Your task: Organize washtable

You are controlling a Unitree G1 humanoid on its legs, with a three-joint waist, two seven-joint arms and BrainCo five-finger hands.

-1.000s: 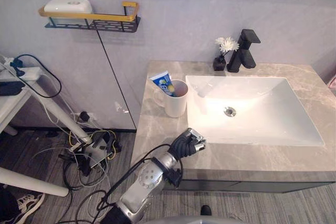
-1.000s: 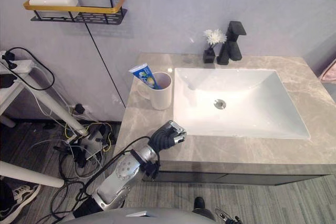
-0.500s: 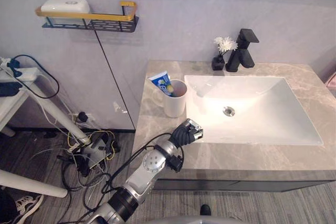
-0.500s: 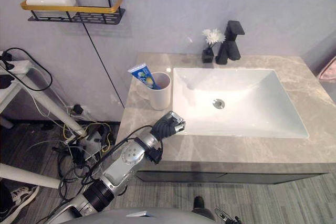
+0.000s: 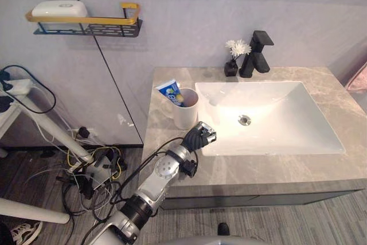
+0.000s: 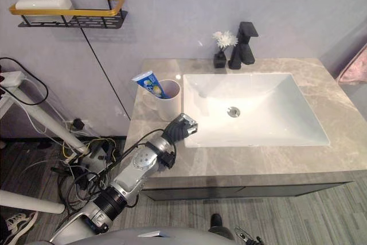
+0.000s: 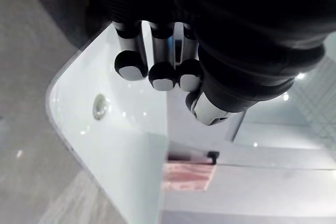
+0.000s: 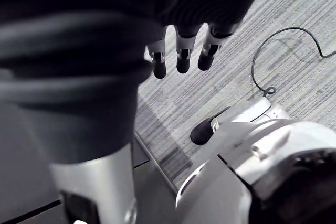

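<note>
I had the left hand (image 5: 200, 136) out over the front of the surface (image 5: 275, 167), at the near left corner of the sink (image 5: 275, 113). Its wrist view showed the fingers (image 7: 163, 77) folded in against the palm with nothing inside them, so it was clenched and empty. I judged that posture to be a carrying pose for the approach, not a grasp.

The cup (image 5: 184, 109) stood just beyond the hand and slightly to its left, near but apart from it. The toothpaste tube (image 5: 171, 92) leaned inside the cup, its flat crimped end poking out over the rim away from the hand. The tube looked parked there on purpose, upright storage that kept it off the stone.

Further beyond the hand, against the wall, stood the faucet (image 5: 255, 53) with a small flower vase (image 5: 232, 64) beside it.

My right hand (image 8: 182, 51) hung over the floor, fingers relaxed and holding nothing.
</note>
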